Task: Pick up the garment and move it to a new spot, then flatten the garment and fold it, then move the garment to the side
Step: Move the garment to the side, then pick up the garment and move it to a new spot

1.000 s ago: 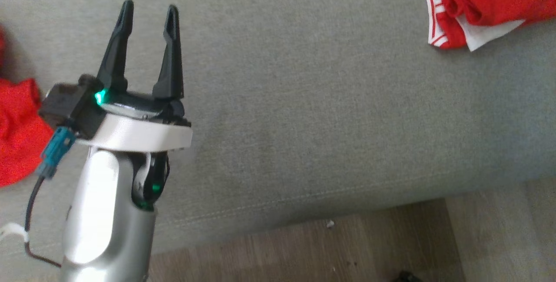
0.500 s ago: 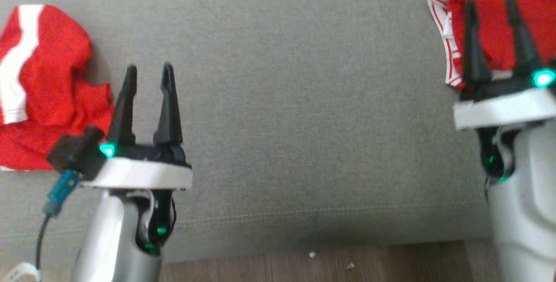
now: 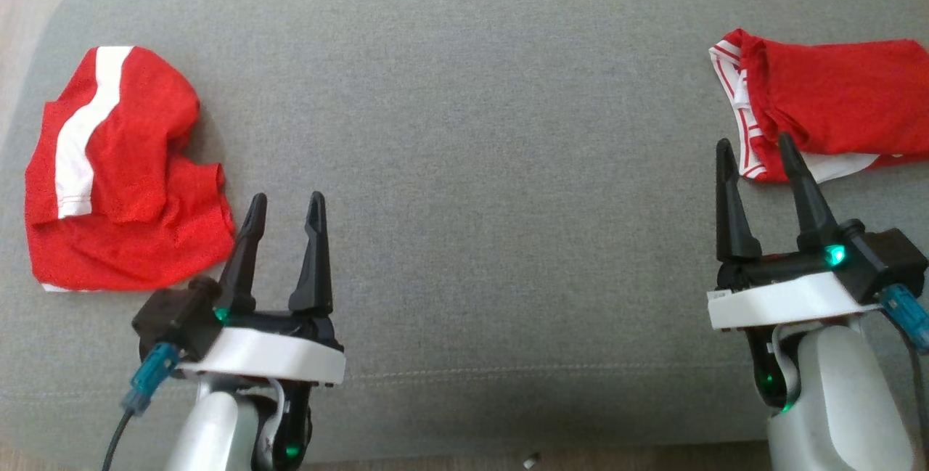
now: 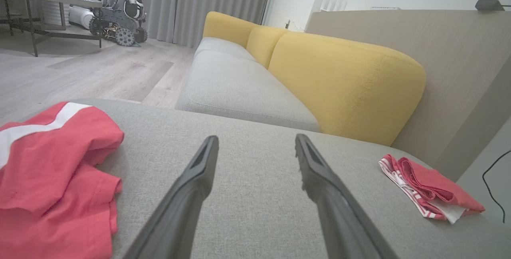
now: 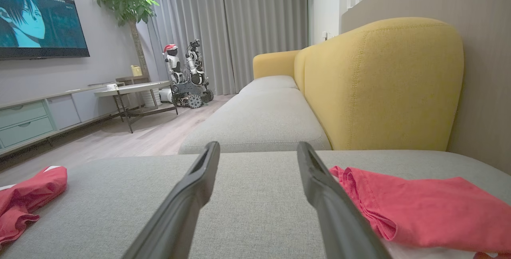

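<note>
Looking down at the wide grey fabric cushion (image 3: 493, 166), you are holding both arms low at its near edge. Your left gripper (image 3: 287, 199) is hanging with its dark fingers spread and nothing between them, just beside the crumpled red garment with a white stripe (image 3: 123, 181), which is lying at the cushion's left end. Your right gripper (image 3: 753, 143) is likewise gaping empty, its tips pointing at the near corner of the folded red garment with white-striped trim (image 3: 835, 104), which is lying at the right end. A yellow upholstered backrest (image 4: 343, 83) is rising behind.
</note>
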